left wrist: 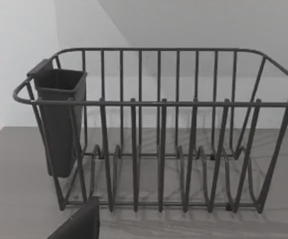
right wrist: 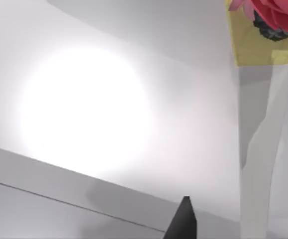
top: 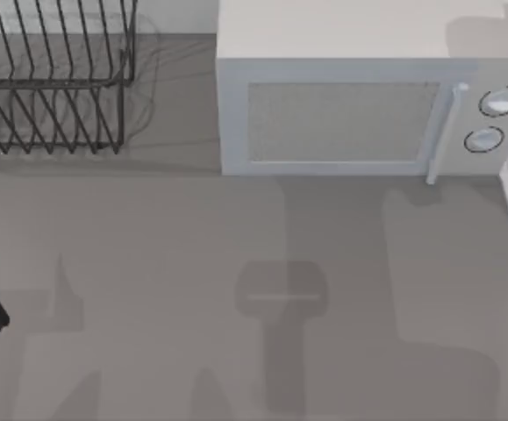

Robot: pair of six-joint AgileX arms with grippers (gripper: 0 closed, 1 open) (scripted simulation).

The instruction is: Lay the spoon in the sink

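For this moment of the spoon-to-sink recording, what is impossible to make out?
- Left claw: cut off by the left wrist view's edge, in front of the dish rack; whether it is open is unclear.
- Right claw: a dark tip at the right wrist view's edge.
- Yellow box with a red object: cropped at the corner, unidentifiable.

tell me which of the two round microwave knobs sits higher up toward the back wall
The bigger knob, at the microwave's right end. The smaller knob sits below it, slightly nearer the door handle.

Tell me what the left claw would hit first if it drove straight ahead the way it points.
Most likely the wire dish rack, which sits squarely ahead in the left wrist view; how far off is unclear.
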